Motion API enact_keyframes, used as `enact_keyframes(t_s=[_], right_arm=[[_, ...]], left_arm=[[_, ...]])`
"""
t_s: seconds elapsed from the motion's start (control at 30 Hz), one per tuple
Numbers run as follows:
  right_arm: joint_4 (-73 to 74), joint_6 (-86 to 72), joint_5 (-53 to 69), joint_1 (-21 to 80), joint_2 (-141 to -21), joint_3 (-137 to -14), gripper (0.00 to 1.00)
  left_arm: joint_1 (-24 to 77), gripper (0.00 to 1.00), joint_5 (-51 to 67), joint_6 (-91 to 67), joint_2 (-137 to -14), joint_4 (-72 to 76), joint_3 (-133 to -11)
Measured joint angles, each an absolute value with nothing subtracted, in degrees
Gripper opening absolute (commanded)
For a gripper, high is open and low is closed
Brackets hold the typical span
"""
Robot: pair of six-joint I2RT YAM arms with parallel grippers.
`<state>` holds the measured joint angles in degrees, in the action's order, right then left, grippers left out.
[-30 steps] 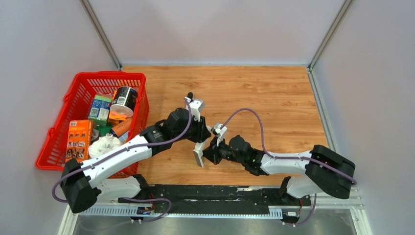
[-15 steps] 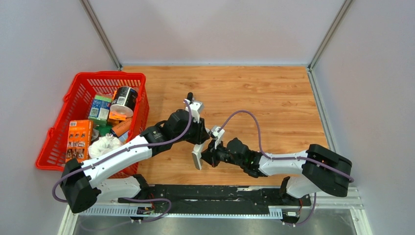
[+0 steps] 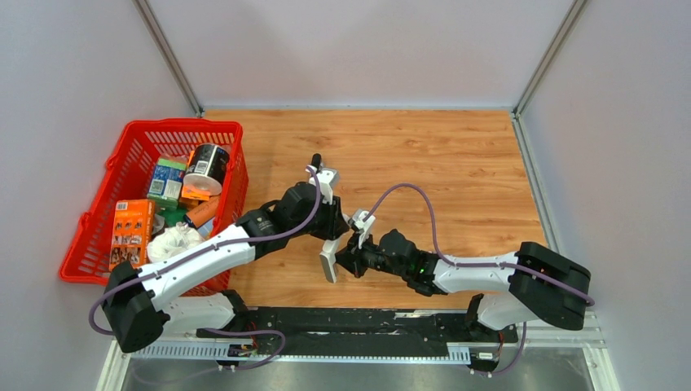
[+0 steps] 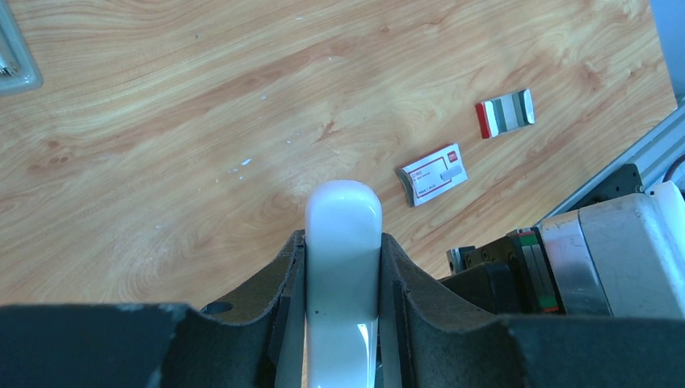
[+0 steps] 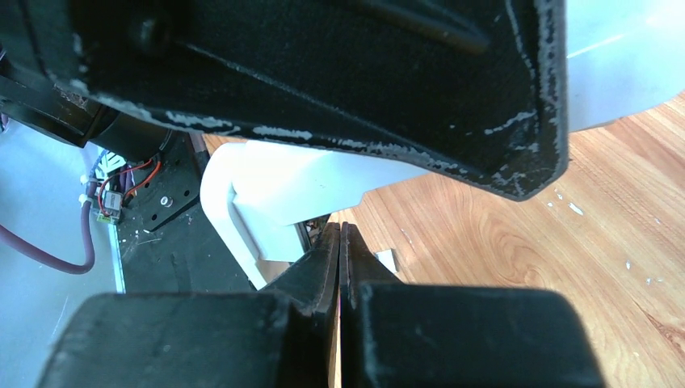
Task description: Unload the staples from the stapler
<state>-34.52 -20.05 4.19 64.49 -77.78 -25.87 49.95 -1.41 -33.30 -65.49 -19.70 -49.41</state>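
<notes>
White stapler (image 3: pixel 327 267) in left pincer (image 3: pixel 334 241)

This is a robot test cell in a lab. Plain pale panel walls (image 3: pixel 358 49) on metal posts (image 3: pixel 167 53) box in a wood-grain table (image 3: pixel 456 155). Two robot arms (image 3: pixel 204 252) are bolted to a rail (image 3: pixel 367 322) at its near edge.
</notes>
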Motion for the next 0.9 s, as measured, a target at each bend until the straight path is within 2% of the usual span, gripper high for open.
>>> enact_keyframes(t_s=[0.27,0.9], right_arm=[[-32.4,-19.4,3.46,64.73,-76.18,-25.87,0.0],[-12.03,-16.6,-9.21,65.52,-58.89,-26.68,0.0]], left_arm=[[49.91,0.0,-1.28,-32.99,-66.35,-19.9,-49.43],[49.84,0.0,-2.22,-28.97,-65.63,-21.23,-54.61]])
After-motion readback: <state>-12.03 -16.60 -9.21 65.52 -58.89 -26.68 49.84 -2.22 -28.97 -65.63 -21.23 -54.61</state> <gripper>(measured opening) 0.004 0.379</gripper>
